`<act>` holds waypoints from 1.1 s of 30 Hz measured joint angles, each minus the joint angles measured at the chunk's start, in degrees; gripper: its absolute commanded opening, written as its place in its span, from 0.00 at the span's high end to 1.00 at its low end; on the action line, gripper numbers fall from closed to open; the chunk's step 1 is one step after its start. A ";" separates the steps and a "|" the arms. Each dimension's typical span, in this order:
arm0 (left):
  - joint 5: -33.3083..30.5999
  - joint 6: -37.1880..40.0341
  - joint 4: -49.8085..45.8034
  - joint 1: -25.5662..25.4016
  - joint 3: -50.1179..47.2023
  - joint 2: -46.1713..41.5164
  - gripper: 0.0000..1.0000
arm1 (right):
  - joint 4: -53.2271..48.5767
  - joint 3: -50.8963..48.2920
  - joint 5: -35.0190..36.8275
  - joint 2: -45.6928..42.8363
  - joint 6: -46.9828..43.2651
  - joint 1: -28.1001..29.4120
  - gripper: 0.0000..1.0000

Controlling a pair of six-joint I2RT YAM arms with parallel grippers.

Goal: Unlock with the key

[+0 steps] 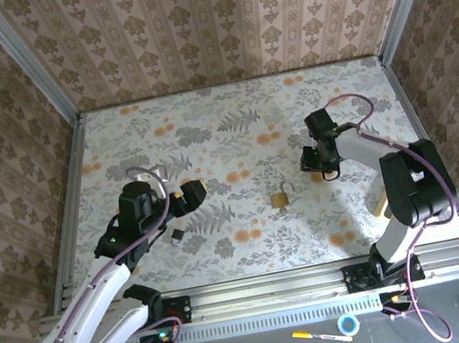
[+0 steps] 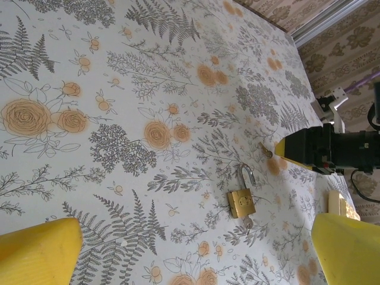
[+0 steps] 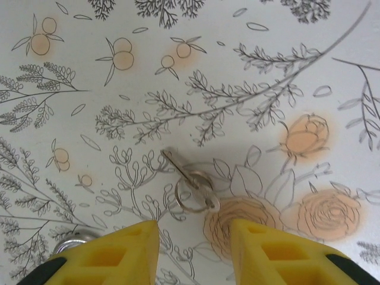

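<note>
Surface: a flat table [image 1: 232, 135] under a cloth printed with ferns and orange flowers, with patterned wallpaper [image 1: 212, 23] on three sides. The key [image 3: 177, 167] lies flat on the cloth on its ring [image 3: 193, 193], just ahead of my right pincer [image 3: 193, 249]. Its long axis slants, blade toward the wrist view's upper left. That pincer stands parted, gripping nothing. My left pincer [image 2: 193, 255] is spread wide. The padlock [image 2: 241, 200] lies between them.

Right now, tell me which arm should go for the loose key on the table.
Right. The right gripper hovers open just short of the key; the left gripper sits farther off, beyond the padlock.
</note>
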 measured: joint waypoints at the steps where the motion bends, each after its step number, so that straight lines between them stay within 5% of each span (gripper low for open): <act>1: -0.04 0.00 -0.02 0.00 -0.02 0.00 0.00 | 0.00 0.26 0.00 0.66 -0.17 -0.07 0.62; 9: -0.42 0.00 -0.15 0.00 -0.28 -0.74 0.00 | 0.00 1.11 0.00 4.22 -1.07 -0.72 0.65; 24: -0.66 0.00 -0.17 -0.04 -0.31 -0.68 0.00 | 0.90 1.70 -0.55 5.70 -1.95 -1.27 0.93; 33: -0.61 -0.44 0.31 -0.04 -0.31 0.37 0.00 | 1.55 -0.26 -3.26 3.23 -1.88 -1.25 1.00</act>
